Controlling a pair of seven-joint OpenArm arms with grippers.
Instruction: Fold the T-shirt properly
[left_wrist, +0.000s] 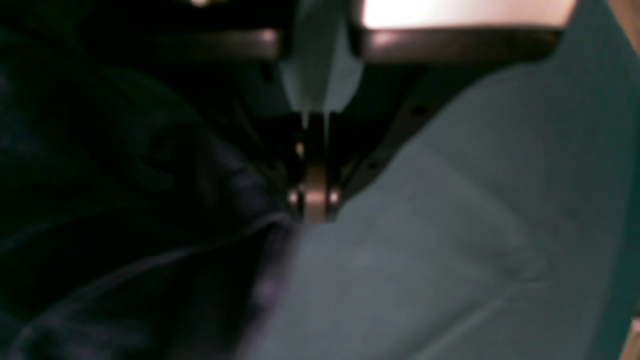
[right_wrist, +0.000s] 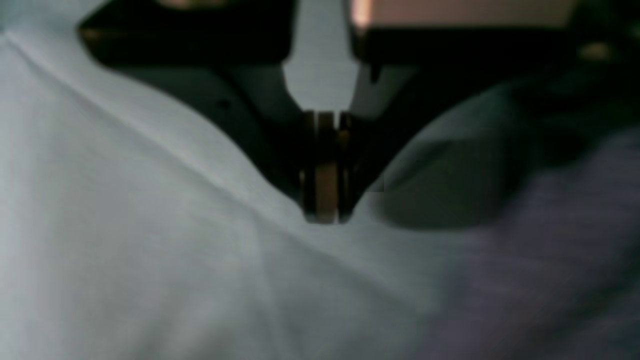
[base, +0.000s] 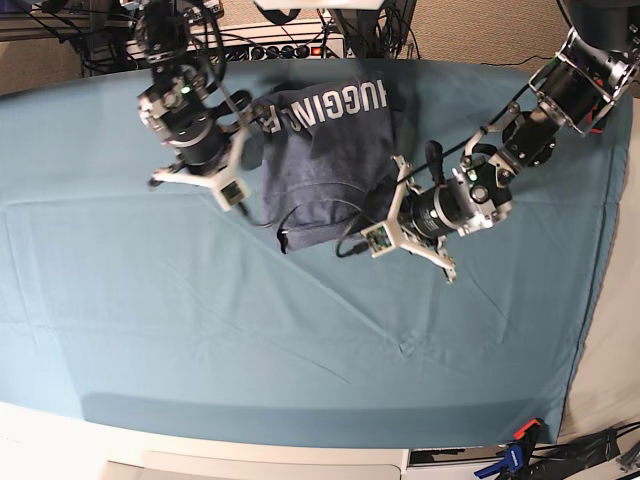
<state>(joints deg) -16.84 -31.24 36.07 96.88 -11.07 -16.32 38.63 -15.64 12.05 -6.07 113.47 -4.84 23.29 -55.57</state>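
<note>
Blue-grey T-shirt (base: 325, 165) between both arms — each closed end effector at its edge

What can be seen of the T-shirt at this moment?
The T-shirt is slate blue-grey, soft like cotton, with white block lettering showing near its far edge. It lies partly folded and wrinkled on the teal table cloth, toward the far side. The left gripper meets its near right edge and the right gripper its left edge, both with jaws shut; whether they pinch fabric is unclear.
</note>
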